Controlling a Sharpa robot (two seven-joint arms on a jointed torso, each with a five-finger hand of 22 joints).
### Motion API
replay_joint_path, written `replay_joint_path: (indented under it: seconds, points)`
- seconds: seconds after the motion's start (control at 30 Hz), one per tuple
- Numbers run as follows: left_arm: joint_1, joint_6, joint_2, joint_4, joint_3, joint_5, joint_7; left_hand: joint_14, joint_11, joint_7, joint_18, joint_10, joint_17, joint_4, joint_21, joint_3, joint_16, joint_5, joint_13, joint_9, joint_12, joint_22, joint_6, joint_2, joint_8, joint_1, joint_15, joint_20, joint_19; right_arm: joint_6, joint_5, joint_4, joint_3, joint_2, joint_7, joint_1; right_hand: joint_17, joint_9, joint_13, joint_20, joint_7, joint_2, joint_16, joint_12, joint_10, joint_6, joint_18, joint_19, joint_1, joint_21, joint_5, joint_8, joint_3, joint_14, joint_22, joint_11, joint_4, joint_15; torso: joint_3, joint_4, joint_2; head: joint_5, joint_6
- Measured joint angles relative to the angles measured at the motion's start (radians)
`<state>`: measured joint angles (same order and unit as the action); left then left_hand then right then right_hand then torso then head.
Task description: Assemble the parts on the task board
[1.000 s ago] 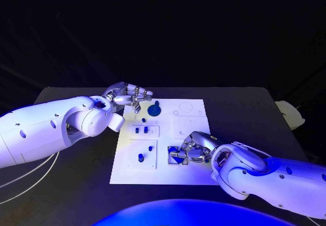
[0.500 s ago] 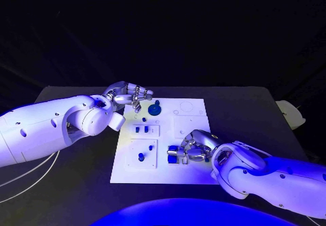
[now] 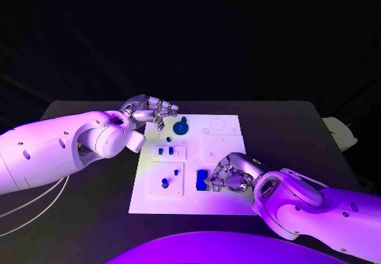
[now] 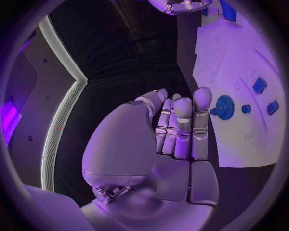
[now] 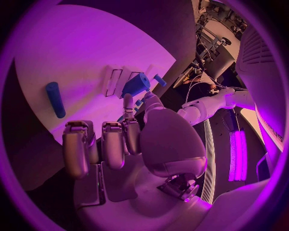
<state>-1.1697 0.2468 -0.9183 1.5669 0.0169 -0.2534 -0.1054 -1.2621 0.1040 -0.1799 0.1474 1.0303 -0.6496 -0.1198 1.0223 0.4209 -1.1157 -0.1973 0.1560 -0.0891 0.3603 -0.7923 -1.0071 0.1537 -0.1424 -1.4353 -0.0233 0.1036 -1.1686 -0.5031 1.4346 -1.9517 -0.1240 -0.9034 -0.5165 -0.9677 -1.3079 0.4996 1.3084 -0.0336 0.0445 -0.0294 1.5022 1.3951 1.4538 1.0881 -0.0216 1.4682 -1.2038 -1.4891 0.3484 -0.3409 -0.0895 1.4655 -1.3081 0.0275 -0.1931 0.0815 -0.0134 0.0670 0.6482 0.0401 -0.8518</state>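
Note:
The white task board (image 3: 226, 148) lies in the middle of the black table. On its far part sits a blue gear (image 3: 181, 128) (image 4: 224, 107). Small blue parts stand in the left-hand insets (image 3: 165, 150) (image 3: 165, 182). A long blue part (image 3: 201, 180) (image 5: 55, 99) lies flat near the board's front. My right hand (image 3: 231, 175) (image 5: 114, 144) hovers just right of it with its fingers bent, holding nothing; another blue part (image 5: 137, 84) lies beyond its thumb. My left hand (image 3: 151, 111) (image 4: 177, 130) hovers at the board's far left corner beside the gear, fingers curled together on nothing.
A pale object (image 3: 339, 133) sits at the table's right edge. Bare black tabletop (image 3: 286, 132) surrounds the board. My right hand (image 4: 180, 6) and the long blue part (image 4: 228, 9) also show far off in the left wrist view.
My right hand has drawn back to the right off the long blue part, which now lies uncovered on the board. The left hand has stayed put.

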Motion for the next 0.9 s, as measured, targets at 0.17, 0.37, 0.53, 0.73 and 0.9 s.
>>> replay_joint_path:
  seconds: [0.17,0.37,0.53,0.73,0.9]
  points:
    - [0.000,0.000,0.000,0.000,0.000,0.000,0.000,0.000,0.000,0.000,0.000,0.000,0.000,0.000,0.000,0.000,0.000,0.000,0.000,0.000,0.000,0.000,0.000,0.000,0.000,0.000,0.000,0.000,0.000,0.001,0.007,-0.007,0.000,-0.004,0.014,0.002,0.000,0.004,0.000,0.000,-0.003,-0.003,0.000,0.008,0.004,0.003,0.000,0.000,-0.010,-0.007,-0.006,-0.003,0.002,0.001,0.000,0.004,0.007,0.001,0.0000,-0.0002,0.000,-0.001,0.000]
    - [0.000,0.000,0.001,-0.001,0.000,0.000,0.000,0.000,0.000,0.000,0.000,0.000,0.000,0.000,0.000,0.000,0.000,0.000,0.000,0.000,0.000,0.000,0.000,0.000,0.000,0.000,0.000,0.000,0.000,0.007,0.010,-0.007,0.000,-0.001,0.023,0.003,0.000,0.007,0.000,0.004,-0.003,-0.003,0.000,0.008,0.004,0.003,0.000,-0.003,-0.010,-0.007,-0.018,-0.009,0.002,0.001,0.000,0.004,0.007,0.001,-0.0003,-0.0016,0.000,-0.001,0.000]
    - [0.000,0.000,0.001,-0.001,0.000,0.000,0.000,0.000,0.000,0.000,0.000,0.000,0.000,0.000,0.000,0.000,0.000,0.000,0.000,0.000,0.000,0.000,0.000,0.000,0.000,0.000,0.000,0.000,0.000,0.017,0.010,0.000,0.000,0.009,0.026,0.003,0.000,0.009,0.000,0.004,-0.003,-0.003,0.000,0.013,0.004,0.003,0.000,-0.004,-0.010,-0.007,-0.018,-0.009,0.002,0.001,0.000,0.004,0.007,0.001,-0.0006,-0.0022,0.001,-0.002,-0.001]
    - [0.000,0.000,0.001,-0.001,0.000,0.000,0.000,0.000,0.000,0.000,0.000,0.000,0.000,0.000,0.000,0.000,0.000,0.000,0.000,0.000,0.000,0.000,0.000,0.000,0.000,0.000,0.000,0.000,0.000,0.030,0.010,0.009,0.000,0.019,0.026,0.004,0.000,0.010,0.000,0.003,-0.006,-0.003,0.003,0.013,0.003,0.006,0.000,-0.004,-0.010,-0.007,-0.023,-0.010,0.002,0.001,0.000,0.003,0.007,0.001,-0.0011,-0.0024,0.001,0.000,-0.005]
    - [0.000,0.000,0.001,0.000,0.000,0.000,0.000,0.000,0.000,0.000,0.000,0.000,0.000,0.000,0.000,0.000,0.000,0.000,0.000,0.000,0.000,0.000,0.000,0.000,0.000,0.000,0.000,0.000,0.000,0.037,0.010,0.014,0.000,0.026,0.026,0.005,0.000,0.012,0.000,0.003,-0.006,0.001,0.003,0.014,0.007,0.006,0.000,-0.004,-0.014,-0.010,-0.024,-0.015,0.001,0.001,0.000,0.007,0.007,0.001,-0.0011,-0.0022,0.001,0.001,-0.006]
